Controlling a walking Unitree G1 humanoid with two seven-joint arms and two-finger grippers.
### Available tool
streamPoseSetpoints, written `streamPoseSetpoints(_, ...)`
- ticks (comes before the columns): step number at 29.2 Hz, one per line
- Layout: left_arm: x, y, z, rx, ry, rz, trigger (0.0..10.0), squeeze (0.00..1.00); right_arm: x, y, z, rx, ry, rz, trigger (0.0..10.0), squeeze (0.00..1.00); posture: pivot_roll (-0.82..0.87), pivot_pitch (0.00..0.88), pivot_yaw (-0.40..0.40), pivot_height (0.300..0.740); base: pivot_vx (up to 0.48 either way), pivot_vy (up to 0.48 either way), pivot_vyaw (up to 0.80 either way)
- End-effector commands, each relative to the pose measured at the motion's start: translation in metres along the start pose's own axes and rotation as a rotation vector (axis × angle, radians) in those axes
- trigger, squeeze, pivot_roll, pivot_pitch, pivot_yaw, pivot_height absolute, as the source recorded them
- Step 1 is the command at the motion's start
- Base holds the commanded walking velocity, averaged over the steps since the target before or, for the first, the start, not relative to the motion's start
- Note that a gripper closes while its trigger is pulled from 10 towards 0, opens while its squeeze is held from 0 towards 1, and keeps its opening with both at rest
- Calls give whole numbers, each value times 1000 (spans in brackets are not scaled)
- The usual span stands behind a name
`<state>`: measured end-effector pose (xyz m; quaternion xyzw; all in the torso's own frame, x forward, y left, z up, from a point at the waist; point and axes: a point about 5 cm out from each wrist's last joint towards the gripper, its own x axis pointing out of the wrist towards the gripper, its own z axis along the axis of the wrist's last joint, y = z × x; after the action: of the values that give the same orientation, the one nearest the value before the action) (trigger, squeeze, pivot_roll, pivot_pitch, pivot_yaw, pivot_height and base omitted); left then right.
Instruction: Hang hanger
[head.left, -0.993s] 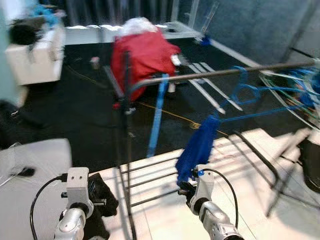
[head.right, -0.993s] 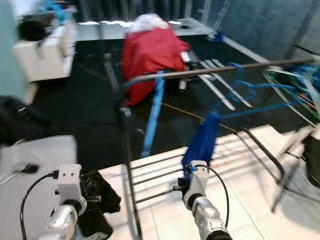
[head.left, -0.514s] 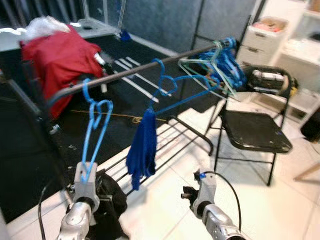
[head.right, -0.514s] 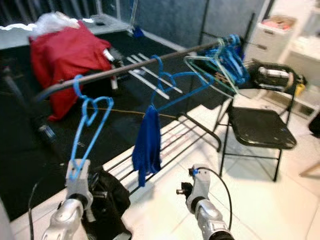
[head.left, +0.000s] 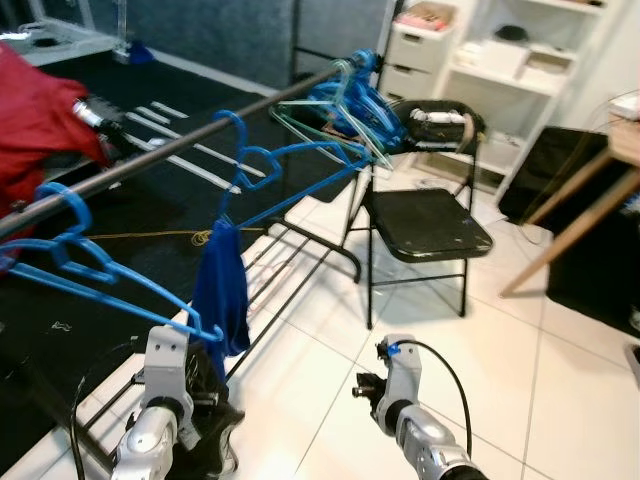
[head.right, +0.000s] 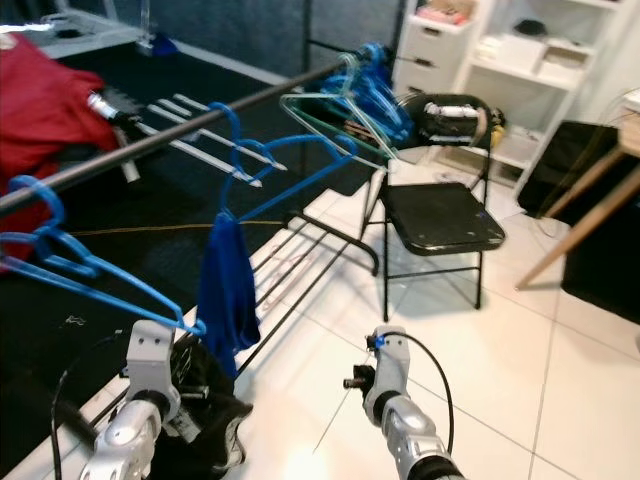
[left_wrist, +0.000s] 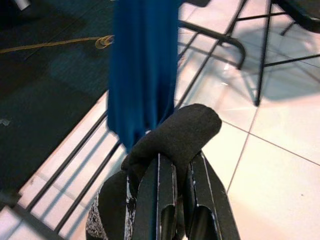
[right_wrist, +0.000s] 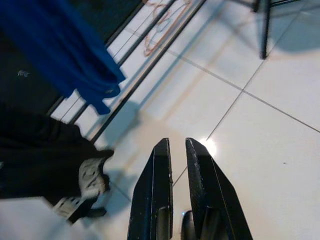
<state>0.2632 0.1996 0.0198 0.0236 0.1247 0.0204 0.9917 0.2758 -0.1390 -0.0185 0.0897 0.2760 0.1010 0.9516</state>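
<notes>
Blue hanger (head.left: 95, 280) far left of frame, hooked on the rail (head.left: 180, 152). Thin plastic wire: light, springy, swings easily; take it by the hook neck. Left gripper (head.left: 200, 405) lower left, clenched on dark garment (left_wrist: 170, 137), per wrist view. Blue cloth (head.left: 222, 295) hangs mid-left. Right gripper (right_wrist: 172, 165) lower centre, fingers nearly closed, empty. Folding chair (head.left: 425, 225) centre-right.

This looks like a room in a home, maybe a laundry spot. A clothes rail (head.left: 180, 155) holds blue hangers (head.left: 355, 100), a black folding chair (head.left: 425, 222) stands on white floor tiles (head.left: 560, 380), with white shelves (head.left: 500, 70) behind.
</notes>
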Motion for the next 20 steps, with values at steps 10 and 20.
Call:
streamPoseSetpoints(10, 6, -11, 5, 18, -22, -39, 10000, 0, -3, -11, -3, -5, 11, -40, 10000, 0, -48, 32, -84, 740, 0, 0, -800)
streamPoseSetpoints(20, 4, -9, 5, 1, -26, -22, 10000, 0, -3, -10, -4, -17, 20, -32, 10000, 0, -12, 47, -110, 740, 0, 0, -800)
